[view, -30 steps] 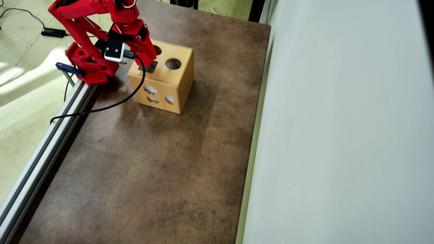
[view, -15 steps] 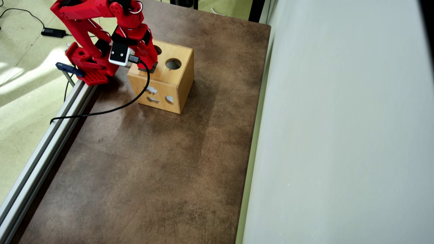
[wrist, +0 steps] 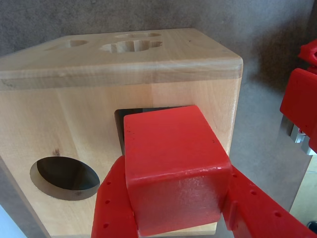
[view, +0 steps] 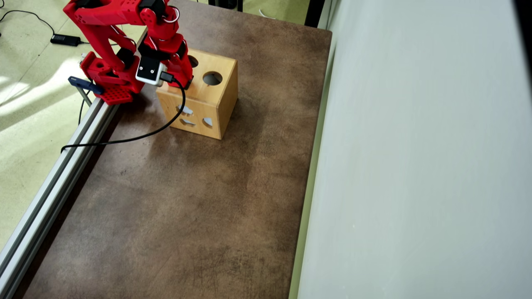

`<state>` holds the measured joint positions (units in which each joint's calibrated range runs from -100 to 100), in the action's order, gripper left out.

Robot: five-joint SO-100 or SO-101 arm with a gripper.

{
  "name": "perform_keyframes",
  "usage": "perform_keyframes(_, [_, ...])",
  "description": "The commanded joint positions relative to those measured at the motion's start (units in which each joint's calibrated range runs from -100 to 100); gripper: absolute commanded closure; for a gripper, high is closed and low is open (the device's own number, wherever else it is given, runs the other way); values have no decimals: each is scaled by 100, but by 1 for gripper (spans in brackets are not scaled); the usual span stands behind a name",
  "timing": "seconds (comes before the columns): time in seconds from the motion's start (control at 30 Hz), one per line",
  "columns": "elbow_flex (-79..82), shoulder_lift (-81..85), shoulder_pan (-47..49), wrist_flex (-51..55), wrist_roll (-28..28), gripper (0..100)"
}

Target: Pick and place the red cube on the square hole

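In the wrist view my gripper point(wrist: 176, 171) is shut on the red cube point(wrist: 173, 163), one red finger point(wrist: 114, 203) on each side of it. The cube sits right over the dark square hole point(wrist: 119, 130) in the top face of the wooden box point(wrist: 59, 129). It covers most of the hole, and only a dark strip along its left and far edges shows. A round hole point(wrist: 64, 176) lies to the left. In the overhead view the gripper point(view: 185, 79) hangs over the box point(view: 208, 112) top. The cube and the square hole are hidden under it there.
The box's side face carries several shaped cutouts point(view: 187, 116), and its top has a round hole point(view: 212, 78). The red arm base point(view: 110, 81) stands at the table's left edge by an aluminium rail point(view: 62, 166). A black cable point(view: 124, 139) loops over the brown table. A pale wall point(view: 415, 166) runs along the right.
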<state>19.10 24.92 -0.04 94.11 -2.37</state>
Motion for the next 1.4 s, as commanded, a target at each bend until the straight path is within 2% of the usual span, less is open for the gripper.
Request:
perform_keyframes(0.0, [-22,1,4,-86,-39,93])
perform_keyframes(1.13, [-121,-296,63,-94,-15,92])
perform_keyframes(1.37, [-121,-279,-4,-86,-29,78])
